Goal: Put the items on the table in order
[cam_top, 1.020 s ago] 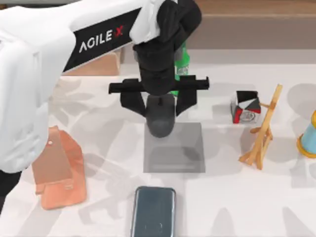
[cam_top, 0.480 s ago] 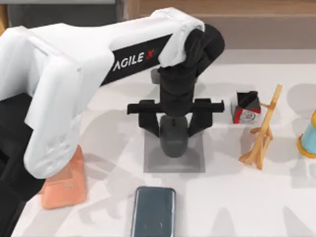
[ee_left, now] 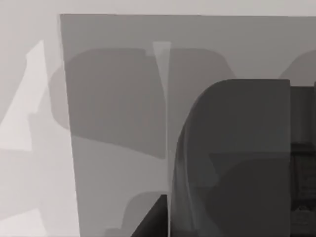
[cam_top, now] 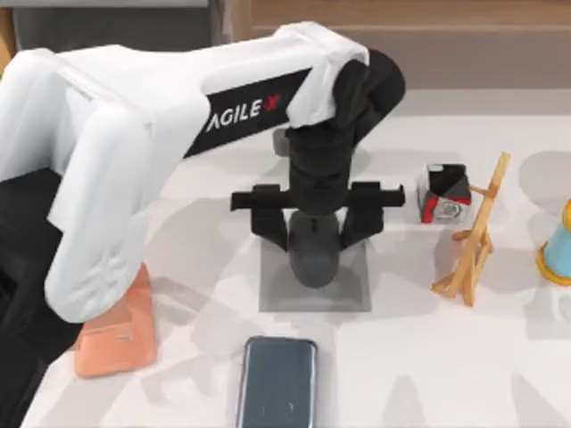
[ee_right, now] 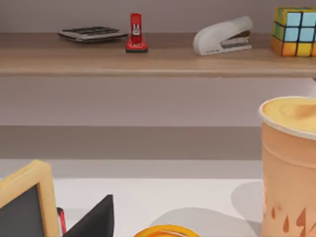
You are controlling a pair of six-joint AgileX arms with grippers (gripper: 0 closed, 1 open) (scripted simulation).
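One left hand apparently gripping mouse over grey mat, smartphone nearby

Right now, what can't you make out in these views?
- Mouse underside, top view: the left gripper covers its back, so contact with the grey mat can't be judged.
- Phone, top view: lower end cut off by the frame edge.
- Orange stand, top view: partly hidden under the left arm.
- Cup, right wrist view: cut off at the frame edge.
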